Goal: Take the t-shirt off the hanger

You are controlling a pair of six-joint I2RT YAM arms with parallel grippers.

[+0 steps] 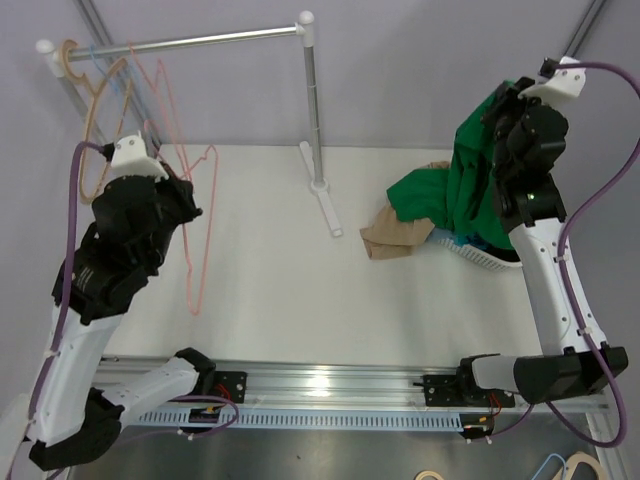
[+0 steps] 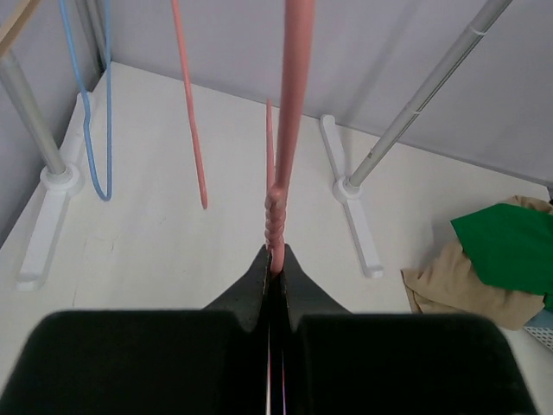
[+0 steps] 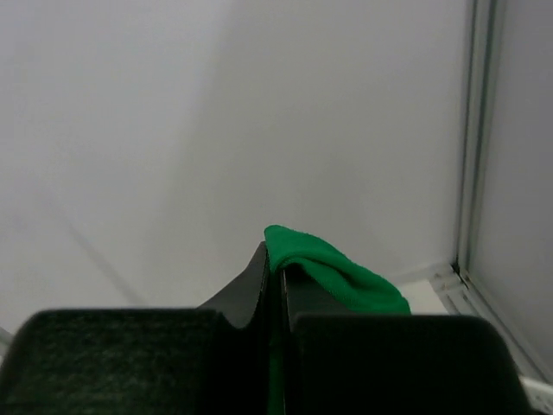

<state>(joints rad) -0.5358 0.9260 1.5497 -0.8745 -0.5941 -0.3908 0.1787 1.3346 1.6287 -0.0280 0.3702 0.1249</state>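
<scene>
Pinching the twisted wire neck of the pink hanger (image 2: 289,130), my left gripper (image 2: 275,259) has its fingers pressed tight on it, in front of the rail of the metal clothes rack (image 1: 311,100). The hanger's thin frame is bare. Well right of the rack, my right gripper (image 3: 275,259) is clamped on a fold of the soft green t-shirt (image 1: 465,175). The overhead view shows the shirt draping onto a white slatted basket (image 1: 480,258). A crumpled tan garment (image 1: 395,238) lies between rack and basket.
</scene>
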